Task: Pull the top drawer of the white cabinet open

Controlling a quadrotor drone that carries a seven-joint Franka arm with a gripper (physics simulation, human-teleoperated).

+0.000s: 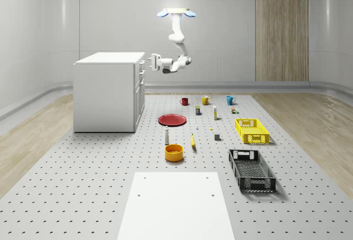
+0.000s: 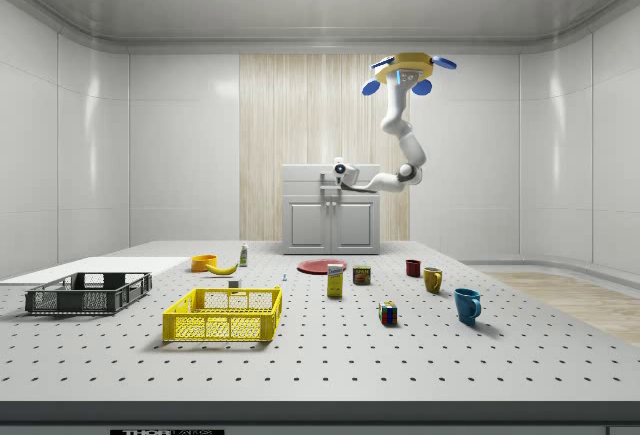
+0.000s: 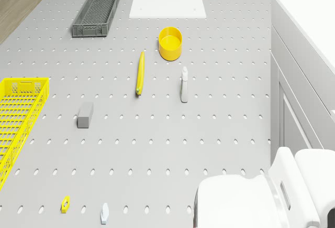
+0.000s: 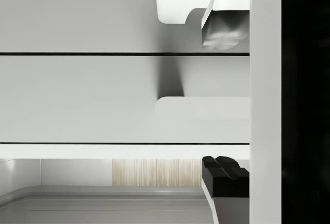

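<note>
At the whole-scene view's left, the white cabinet (image 1: 105, 94) stood on the perforated bench (image 1: 83, 168) with its front turned toward the objects laid out beside it. Its top drawer (image 1: 142, 63) sat just under the cabinet's top and looked flush with the front below it, not drawn out. The jaws were level with that drawer and a short way off its front. In the wrist view they were spread apart, one finger (image 4: 224, 28) on each side of a white handle (image 4: 201, 108), with a gap showing between the handle and each finger, so they gripped nothing. From them the arm (image 1: 177, 44) bent back and rose to the drone (image 1: 176, 12), which hovered high in the air, off the cabinet's front side and above the bench.

On the bench near the cabinet's front lay a red plate (image 1: 172, 120). Beyond it, toward the far wall, stood a red mug (image 1: 184, 101), a yellow mug (image 1: 205, 100) and a blue mug (image 1: 230, 100) in a row. Nearer the camera were a white bottle (image 1: 166, 135), a banana (image 1: 193, 140) and an orange bowl (image 1: 174, 152). Well apart, on the whole-scene view's right, sat a yellow crate (image 1: 251, 130) and a black crate (image 1: 251, 169). A flat white board (image 1: 175, 206) lay at the near edge.
</note>
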